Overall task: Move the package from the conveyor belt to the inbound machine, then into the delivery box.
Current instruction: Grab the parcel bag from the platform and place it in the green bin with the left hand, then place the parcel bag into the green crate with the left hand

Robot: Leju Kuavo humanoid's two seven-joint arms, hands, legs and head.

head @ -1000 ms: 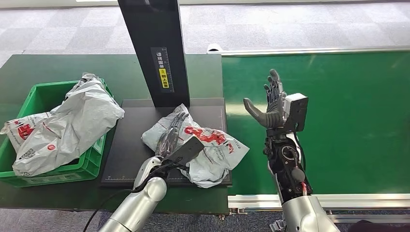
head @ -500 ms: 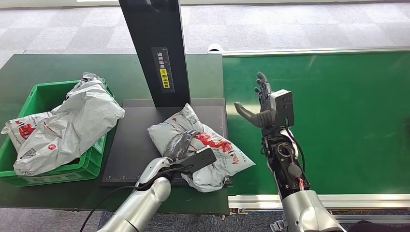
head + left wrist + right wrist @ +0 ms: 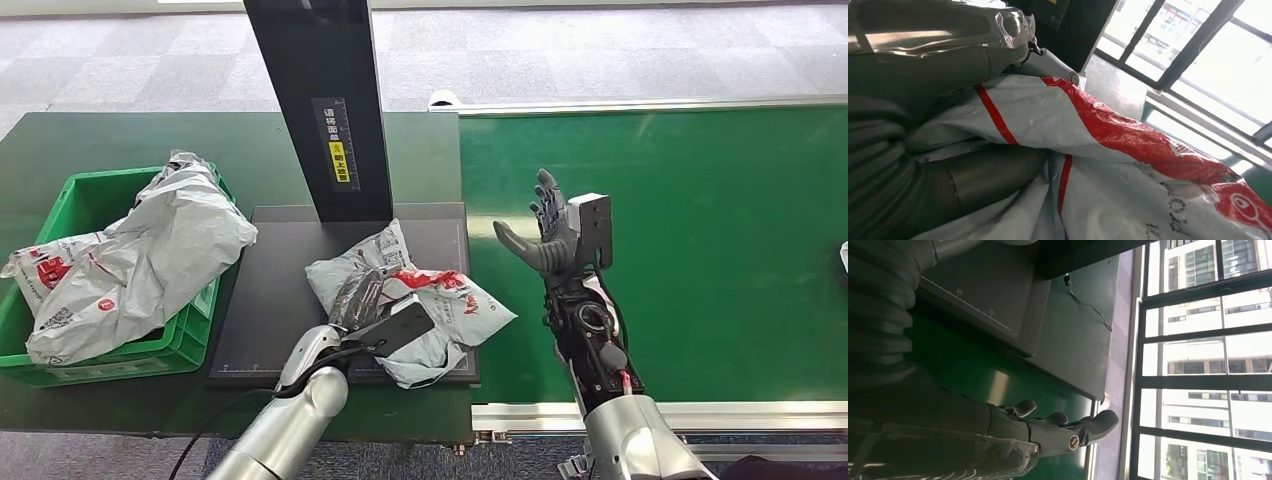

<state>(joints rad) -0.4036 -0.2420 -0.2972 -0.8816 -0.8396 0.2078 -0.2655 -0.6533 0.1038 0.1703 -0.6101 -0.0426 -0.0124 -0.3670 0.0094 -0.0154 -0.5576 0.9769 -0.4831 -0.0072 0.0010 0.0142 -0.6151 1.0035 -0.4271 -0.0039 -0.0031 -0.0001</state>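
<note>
I am gripping the crumpled grey-and-red plastic mailer package [image 3: 415, 305] on the black scanner platform [image 3: 270, 290] with my left hand [image 3: 360, 300], right hand [image 3: 545, 235] hovering open, risking slippery film sliding free.

bench [image 3: 120, 140]: dark green, left half of frame
crate [image 3: 75, 200]: on bench, far left
scanner plate [image 3: 270, 290]: centre
belt [image 3: 700, 250]: right

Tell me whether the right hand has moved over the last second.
Yes. The right hand has dropped lower over the green conveyor belt and shifted slightly toward the scanner platform.
</note>
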